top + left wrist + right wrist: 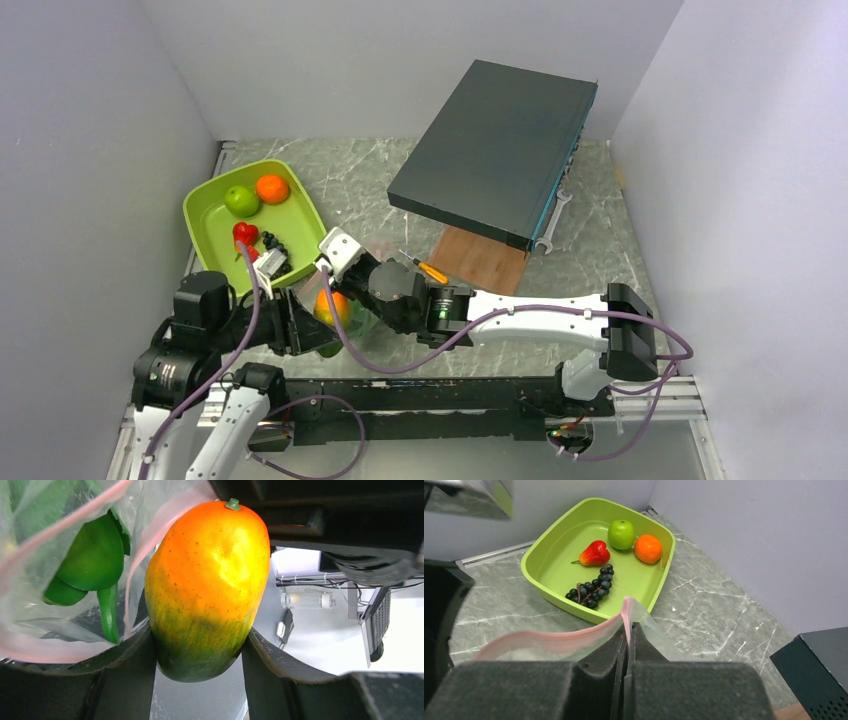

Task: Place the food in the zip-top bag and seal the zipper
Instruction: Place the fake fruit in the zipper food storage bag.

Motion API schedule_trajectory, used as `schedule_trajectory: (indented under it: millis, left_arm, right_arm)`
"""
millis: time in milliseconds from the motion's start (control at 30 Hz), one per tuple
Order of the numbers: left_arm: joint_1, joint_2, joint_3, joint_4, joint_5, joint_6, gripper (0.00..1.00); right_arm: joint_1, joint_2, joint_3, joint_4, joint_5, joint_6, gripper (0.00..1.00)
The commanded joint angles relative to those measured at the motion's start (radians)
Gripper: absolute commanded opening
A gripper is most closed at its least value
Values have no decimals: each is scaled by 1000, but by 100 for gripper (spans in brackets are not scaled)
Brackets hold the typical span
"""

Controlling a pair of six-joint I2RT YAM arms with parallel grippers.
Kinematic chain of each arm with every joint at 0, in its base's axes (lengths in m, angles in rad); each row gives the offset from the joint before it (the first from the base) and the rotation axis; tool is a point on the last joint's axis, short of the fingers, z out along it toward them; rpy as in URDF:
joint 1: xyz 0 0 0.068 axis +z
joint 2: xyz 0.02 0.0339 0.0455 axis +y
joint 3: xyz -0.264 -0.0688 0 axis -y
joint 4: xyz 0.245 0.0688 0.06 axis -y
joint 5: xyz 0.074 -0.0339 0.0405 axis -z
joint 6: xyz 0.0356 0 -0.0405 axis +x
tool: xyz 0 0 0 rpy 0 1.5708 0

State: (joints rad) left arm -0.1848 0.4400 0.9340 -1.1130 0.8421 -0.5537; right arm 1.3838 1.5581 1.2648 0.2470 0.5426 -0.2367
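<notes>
The left fingers [127, 680] are squeezing a toy mango [207, 585] at the mouth of the zip-top bag [30, 570], by the near edge of the table [370, 180]. The right fingers [694, 690] are pinching its zipper [574, 637]. Inside, greens [92, 555] are lying. The green apple [621, 534], orange [647, 548], red fruit [595, 553] and black grapes [591, 586] are waiting in the tray [664, 575] toward the far-left corner, and the bag is still unsealed.

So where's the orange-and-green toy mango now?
The mango sits front-left in top view, in the left end effector, at the mouth of the clear plastic bag, near the lime-green tray.
</notes>
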Motion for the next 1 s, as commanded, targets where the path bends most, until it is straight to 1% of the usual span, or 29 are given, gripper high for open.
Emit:
schedule_trajectory:
  millis: [0, 133, 367, 500, 600, 733, 933, 967]
  left_arm:
    - [-1, -37, 87, 45, 41, -42, 0]
    - [-2, -25, 86, 13, 39, -30, 0]
    - [-1, -15, -15, 26, 7, -22, 0]
    - [-1, -15, -17, 34, -42, -49, 0]
    - [0, -41, -32, 74, -24, -100, 0]
    - [-1, -41, -101, 121, 5, -148, 0]
    - [-1, 16, -148, 168, -7, -183, 1]
    - [-1, 30, -145, 173, -21, -192, 3]
  right_arm:
    - [3, 5, 42, 26, 4, 4, 0]
    - [3, 2, 52, 5, -6, 23, 0]
    - [2, -18, 36, 20, -21, 17, 0]
    - [4, -46, -6, 50, -48, -7, 0]
    - [4, -67, -32, 54, -80, -24, 0]
    - [5, -85, -50, 68, -117, -29, 0]
    - [20, -49, -5, 76, -76, 13, 0]
    - [24, -45, -4, 79, -72, 14, 0]
